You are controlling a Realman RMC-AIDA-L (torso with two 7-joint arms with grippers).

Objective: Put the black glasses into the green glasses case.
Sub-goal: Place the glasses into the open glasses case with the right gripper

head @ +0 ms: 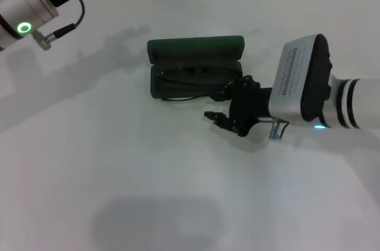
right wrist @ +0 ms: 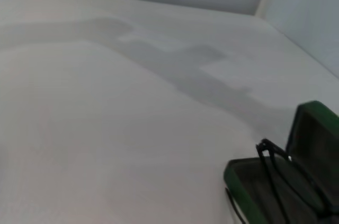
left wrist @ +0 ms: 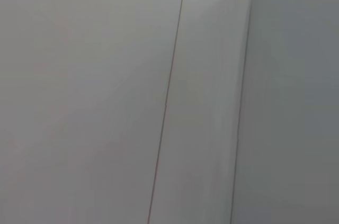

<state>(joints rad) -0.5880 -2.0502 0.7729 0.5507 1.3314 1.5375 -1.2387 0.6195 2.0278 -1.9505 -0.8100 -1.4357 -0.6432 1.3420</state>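
Note:
The green glasses case (head: 196, 49) lies open in the middle of the white table, with its lid standing up at the back. The black glasses (head: 193, 74) lie in the case's lower half, and one thin temple arm hangs out over its front edge. My right gripper (head: 218, 104) sits at the case's front right corner, open and holding nothing. The right wrist view shows the case (right wrist: 241, 181) with the glasses (right wrist: 278, 173) in it. My left arm (head: 35, 2) is raised at the far left; its gripper is out of view.
The white table (head: 119, 174) stretches around the case. A pale wall (left wrist: 106, 97) fills the left wrist view. The table's back edge meets the wall behind the case.

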